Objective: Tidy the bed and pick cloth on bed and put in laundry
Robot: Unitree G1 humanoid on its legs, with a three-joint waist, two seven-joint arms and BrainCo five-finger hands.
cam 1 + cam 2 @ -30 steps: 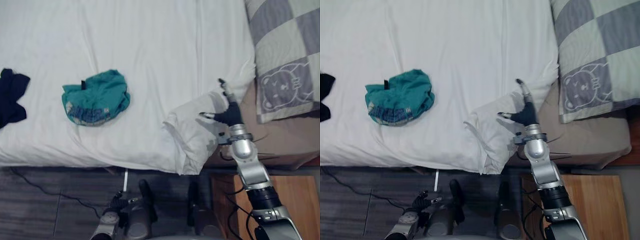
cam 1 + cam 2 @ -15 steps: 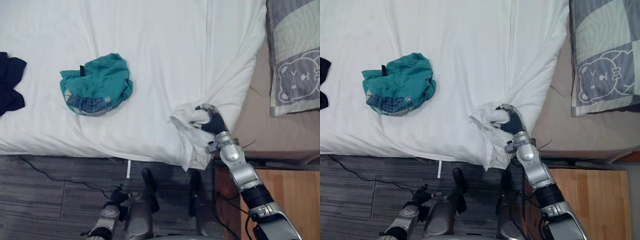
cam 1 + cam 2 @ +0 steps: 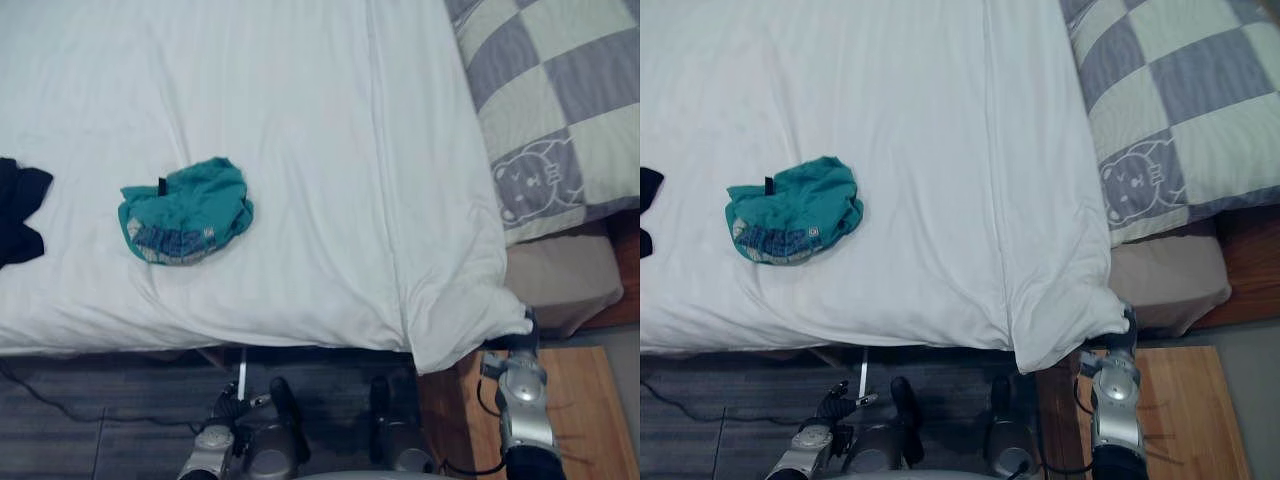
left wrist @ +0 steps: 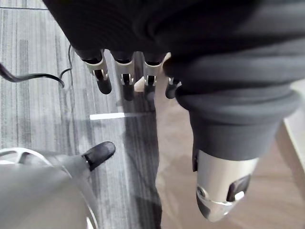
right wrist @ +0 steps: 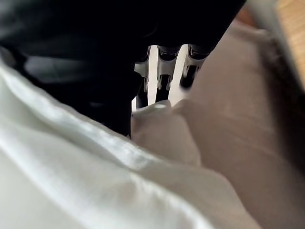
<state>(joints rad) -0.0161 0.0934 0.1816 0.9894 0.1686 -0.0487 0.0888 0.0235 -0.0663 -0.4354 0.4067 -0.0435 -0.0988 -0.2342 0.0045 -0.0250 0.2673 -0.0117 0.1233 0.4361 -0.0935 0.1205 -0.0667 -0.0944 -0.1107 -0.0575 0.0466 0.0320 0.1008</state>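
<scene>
Duvet (image 3: 300, 150): white, spread flat over the bed, its near right corner hanging at the bed's edge.
Pillow (image 3: 560, 110): grey-checked with a bear, at the far right.
Teal cloth (image 3: 185, 210): crumpled on the duvet, left of centre.
Dark cloth (image 3: 18, 210): at the left edge, apart from the teal one.
Right hand (image 5: 163, 78): fingers curled into the duvet corner.
Left hand (image 4: 125, 81): low over the floor, fingers relaxed, holding nothing.

Head pair: high above, facing steeply down over the white duvet (image 3: 300, 150) and floor (image 3: 90, 410).
Shared: teal cloth (image 3: 790, 222) and checked pillow (image 3: 560, 110), slightly offset.
Left wrist: very close, along the left hand (image 4: 125, 81), toward floor.
Right wrist: very close, along the right hand (image 5: 162, 81), against duvet.
</scene>
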